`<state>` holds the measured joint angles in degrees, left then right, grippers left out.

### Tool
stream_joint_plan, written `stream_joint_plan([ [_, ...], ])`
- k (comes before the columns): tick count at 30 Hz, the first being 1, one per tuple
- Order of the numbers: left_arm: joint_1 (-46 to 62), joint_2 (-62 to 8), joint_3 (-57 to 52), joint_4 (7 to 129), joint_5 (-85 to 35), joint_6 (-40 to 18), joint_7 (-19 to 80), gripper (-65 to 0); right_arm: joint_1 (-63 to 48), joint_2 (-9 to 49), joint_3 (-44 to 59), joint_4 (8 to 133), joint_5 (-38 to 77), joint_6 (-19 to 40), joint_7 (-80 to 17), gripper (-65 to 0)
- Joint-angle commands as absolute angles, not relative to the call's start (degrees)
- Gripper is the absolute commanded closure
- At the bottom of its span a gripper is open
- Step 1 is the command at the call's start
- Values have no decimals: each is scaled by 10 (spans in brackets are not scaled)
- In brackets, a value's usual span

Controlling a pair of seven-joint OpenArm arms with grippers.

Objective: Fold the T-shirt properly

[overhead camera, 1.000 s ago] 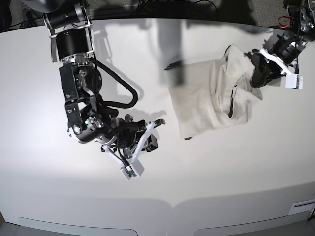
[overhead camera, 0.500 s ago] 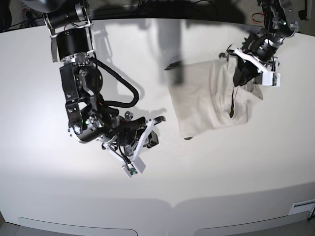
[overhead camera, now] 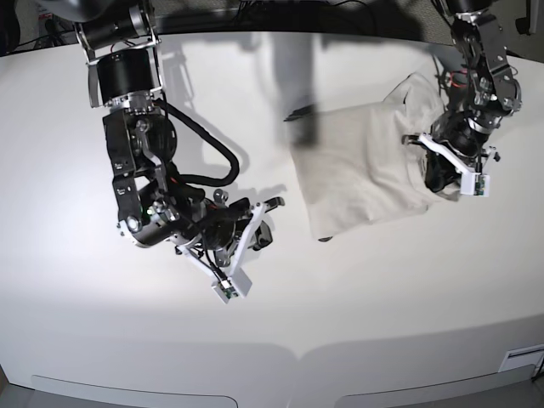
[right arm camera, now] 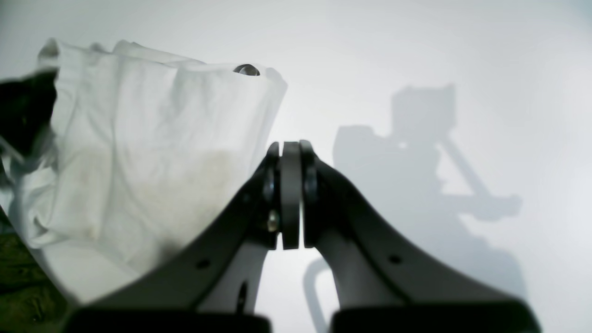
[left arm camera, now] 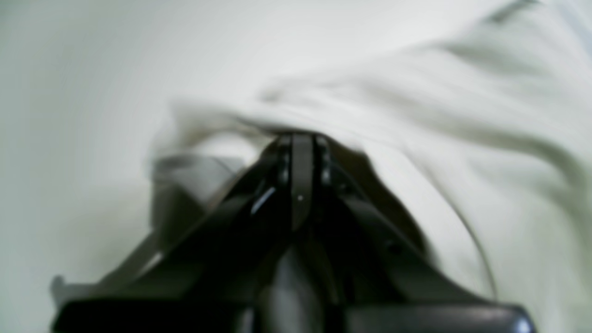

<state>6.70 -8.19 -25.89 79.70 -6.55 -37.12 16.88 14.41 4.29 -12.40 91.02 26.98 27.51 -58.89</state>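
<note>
The left end effector [overhead camera: 435, 174] pushes at the T-shirt's [overhead camera: 357, 166] right edge; the right end effector [overhead camera: 270, 214] is clenched, empty, over the bench [overhead camera: 85, 323].

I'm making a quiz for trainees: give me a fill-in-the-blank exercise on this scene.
1. The garment on the table is a pale ____.
2. The right claw, over bare tabletop, is ____.
3. The left claw is at the T-shirt's ____ edge in the base view.
4. The robot has ____ arms.

Missing: T-shirt; shut; right; two
</note>
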Motion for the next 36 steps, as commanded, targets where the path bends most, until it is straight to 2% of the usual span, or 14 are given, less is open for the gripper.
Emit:
stream_joint_plan([
  [1, 54, -99, -262, 802, -86, -372, 153, 0, 158, 41, -123, 920, 276, 279, -580, 0],
  [6, 57, -152, -262, 801, -168, -373, 165, 0, 158, 41, -123, 920, 276, 279, -579, 0],
  [11, 69, -180, -262, 801, -210, -373, 241, 0, 158, 39, -123, 920, 276, 279, -569, 0],
  [15, 105, -196, -262, 801, -312, -373, 264, 0, 158, 15, -124, 920, 270, 280, -542, 0],
  [25, 230, -197, -262, 843, -440, -374, 270, 0, 159, -31, -153, 885, 266, 281, -483, 0],
  [33, 315, -174, -262, 905, -457, -375, 275, 0, 165, -90, -188, 776, 176, 301, -417, 0],
  [36, 327, -148, -262, 905, -455, -376, 286, 0, 170, -90, -189, 740, 143, 301, -396, 0],
])
